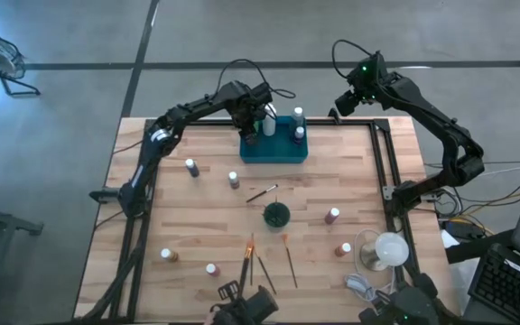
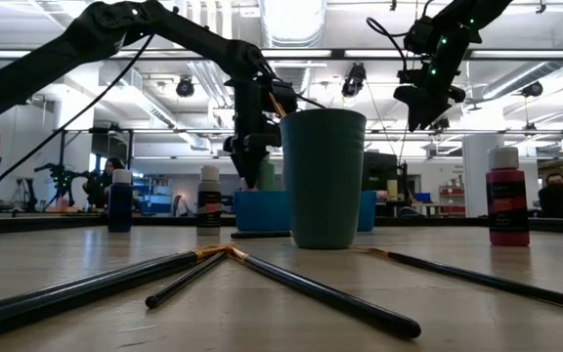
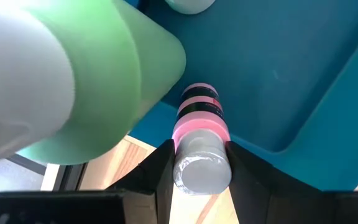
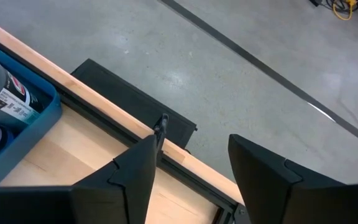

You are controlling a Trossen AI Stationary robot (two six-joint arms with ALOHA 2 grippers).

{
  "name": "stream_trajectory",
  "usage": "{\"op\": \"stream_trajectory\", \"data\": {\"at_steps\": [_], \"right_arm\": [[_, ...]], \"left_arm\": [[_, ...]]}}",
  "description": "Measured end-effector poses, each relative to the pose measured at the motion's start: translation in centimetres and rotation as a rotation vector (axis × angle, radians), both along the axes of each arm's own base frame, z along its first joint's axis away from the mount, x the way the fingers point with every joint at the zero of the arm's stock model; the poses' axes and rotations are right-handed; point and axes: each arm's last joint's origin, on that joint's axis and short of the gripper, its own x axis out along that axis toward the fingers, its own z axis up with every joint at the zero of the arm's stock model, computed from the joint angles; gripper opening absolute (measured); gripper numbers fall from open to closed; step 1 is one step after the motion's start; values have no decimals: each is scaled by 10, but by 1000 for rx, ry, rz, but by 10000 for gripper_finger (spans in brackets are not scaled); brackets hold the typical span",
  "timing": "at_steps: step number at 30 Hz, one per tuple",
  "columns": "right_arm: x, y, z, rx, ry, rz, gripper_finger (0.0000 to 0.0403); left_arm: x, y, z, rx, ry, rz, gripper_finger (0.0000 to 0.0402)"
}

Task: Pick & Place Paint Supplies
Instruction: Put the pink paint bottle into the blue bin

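- Left claw (image 3: pixel 197 163) grips a pink bottle (image 3: pixel 199 134) by its cap, above the tray (image 1: pixel 283 152) at table 12 o'clock, ready to place it.
- Right claw (image 4: pixel 188 165) hangs half-open and empty off the far edge, clear of the tray.

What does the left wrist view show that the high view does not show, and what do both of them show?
Only the left wrist view: the left gripper is shut on a pink bottle, beside a green bottle.
Only the high view: bottles and paintbrushes scattered on the table, the dark green cup, and the empty right gripper at the far edge.
Both: the teal tray under the left gripper.
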Motion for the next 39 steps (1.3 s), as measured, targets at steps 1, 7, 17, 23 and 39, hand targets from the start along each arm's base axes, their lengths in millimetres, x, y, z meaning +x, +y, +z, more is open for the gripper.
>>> {"op": "stream_trajectory", "data": {"at_steps": [1,7,17,23,39], "right_arm": [[0,0,0,0,0,0,190],[0,0,0,0,0,0,177],[0,0,0,-1,1,2,179],[0,-1,1,-10,-2,4,197],[0,-1,1,-10,0,6,216]], "left_arm": [[0,0,0,0,-1,0,124],[0,0,1,1,-3,-1,124],[1,0,1,-7,-11,-6,124],[1,0,0,-5,-17,-8,126],[5,-1,0,8,-31,-52,148]]}}
